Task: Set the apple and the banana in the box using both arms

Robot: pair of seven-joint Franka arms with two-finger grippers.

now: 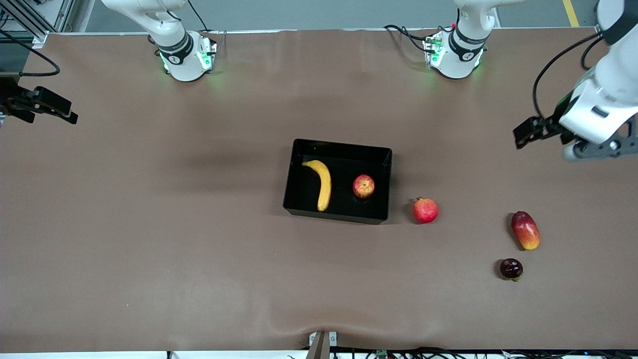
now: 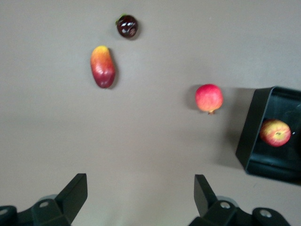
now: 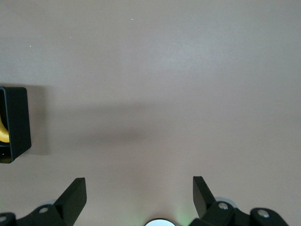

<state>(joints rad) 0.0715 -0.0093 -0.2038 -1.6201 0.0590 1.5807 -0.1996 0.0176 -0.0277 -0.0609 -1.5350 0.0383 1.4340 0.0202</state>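
The black box (image 1: 339,145) sits mid-table. The yellow banana (image 1: 322,183) and the red-yellow apple (image 1: 364,186) lie inside it, apart from each other. My left gripper (image 1: 526,133) hangs open and empty over bare table at the left arm's end. Its wrist view shows the open gripper (image 2: 141,193), the box corner (image 2: 251,141) and the apple (image 2: 275,133). My right gripper (image 1: 62,112) hangs over bare table at the right arm's end. Its wrist view shows it open and empty (image 3: 139,195), with the box's end wall (image 3: 19,122) and a bit of banana (image 3: 3,132).
An evenly red round fruit with a crown tip (image 1: 425,210) lies beside the box toward the left arm's end. A red-yellow mango (image 1: 525,230) and a small dark fruit (image 1: 511,269) lie farther toward that end, nearer the front camera. All three show in the left wrist view.
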